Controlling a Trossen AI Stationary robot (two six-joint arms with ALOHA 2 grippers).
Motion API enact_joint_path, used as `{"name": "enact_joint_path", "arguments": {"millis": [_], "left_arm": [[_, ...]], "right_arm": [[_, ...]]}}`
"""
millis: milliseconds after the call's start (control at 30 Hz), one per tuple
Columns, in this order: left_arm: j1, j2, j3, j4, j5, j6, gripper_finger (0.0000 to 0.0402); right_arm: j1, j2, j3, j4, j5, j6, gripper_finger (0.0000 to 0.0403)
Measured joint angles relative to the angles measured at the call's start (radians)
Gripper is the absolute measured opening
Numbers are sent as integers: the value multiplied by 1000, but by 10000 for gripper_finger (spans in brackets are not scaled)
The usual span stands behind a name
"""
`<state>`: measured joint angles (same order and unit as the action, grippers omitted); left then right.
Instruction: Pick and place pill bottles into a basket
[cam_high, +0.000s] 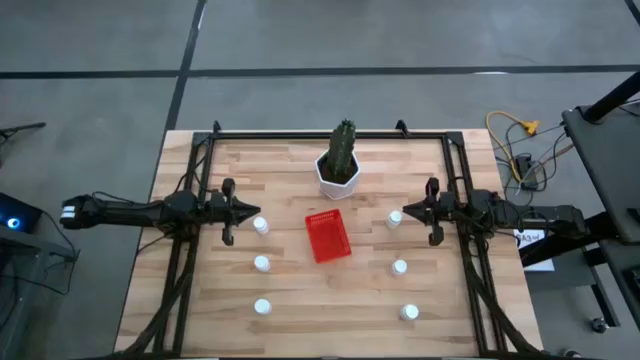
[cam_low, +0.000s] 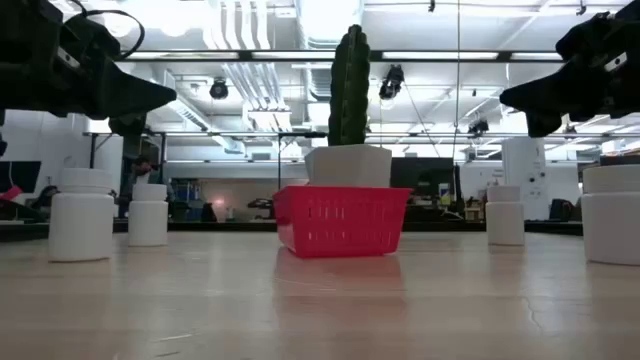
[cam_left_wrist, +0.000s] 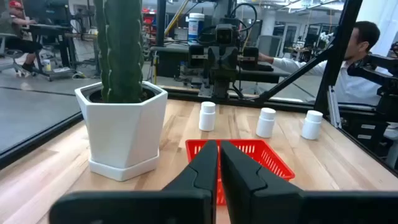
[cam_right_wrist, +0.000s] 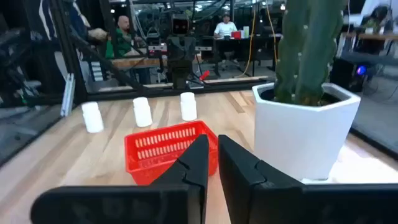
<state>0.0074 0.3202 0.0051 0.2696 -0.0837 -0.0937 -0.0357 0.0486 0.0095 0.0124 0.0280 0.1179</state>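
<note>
The red mesh basket stands at the table's middle, in front of a white hexagonal pot with a green cactus. Three white pill bottles stand upright left of the basket. Three more stand to its right. My left gripper hovers shut and empty above the table, just left of the far left bottle. My right gripper hovers shut and empty, just right of the far right bottle. Both point toward the basket, which also shows in the left wrist view and the right wrist view.
A black metal frame runs along the table's far edge and down both sides. The cactus pot stands close behind the basket. People sit and stand at desks in the room beyond the table. Bare wood lies in front of the basket.
</note>
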Motion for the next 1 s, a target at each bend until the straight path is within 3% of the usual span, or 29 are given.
{"name": "enact_joint_path", "arguments": {"millis": [333, 1000], "left_arm": [[0, 0, 0, 0, 0, 0, 1], [0, 0, 0, 0, 0, 0, 1]], "right_arm": [[0, 0, 0, 10, 0, -24, 27], [0, 0, 0, 242, 0, -96, 27]]}}
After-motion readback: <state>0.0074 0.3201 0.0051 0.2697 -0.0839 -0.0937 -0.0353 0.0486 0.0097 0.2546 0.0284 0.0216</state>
